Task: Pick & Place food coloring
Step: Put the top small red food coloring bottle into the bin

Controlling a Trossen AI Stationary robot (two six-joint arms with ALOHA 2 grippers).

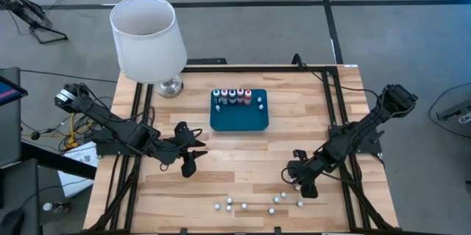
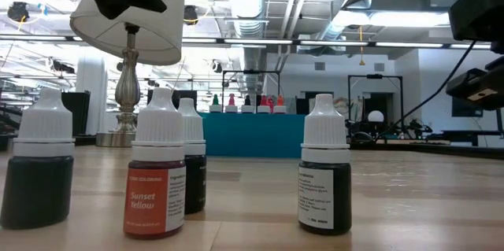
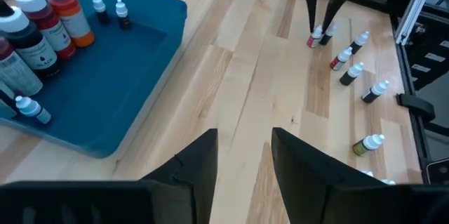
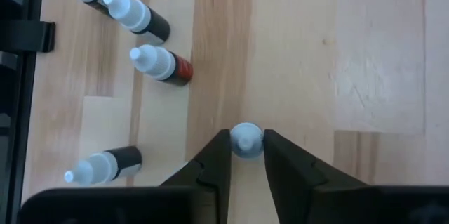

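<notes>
Near the table's front edge, right gripper [image 4: 246, 155] pinching a tiny food coloring bottle [image 4: 246, 140] by its white cap. Light, slick plastic, probably tips easily. Left gripper [image 3: 243, 155] open, idle.

Bottles [image 1: 232, 96] in tray [image 1: 239, 121]; others [image 1: 257, 204] near table's [image 1: 243, 161] front edge.

Bottle cap visible between right end effector [image 4: 246, 155] fingers.

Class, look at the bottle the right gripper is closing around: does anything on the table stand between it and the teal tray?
Nothing visible does. The right gripper has its fingers around a small bottle near the table's front right. Bare wood lies between it and the teal tray. The other loose bottles stand along the front edge, off that line.
</notes>
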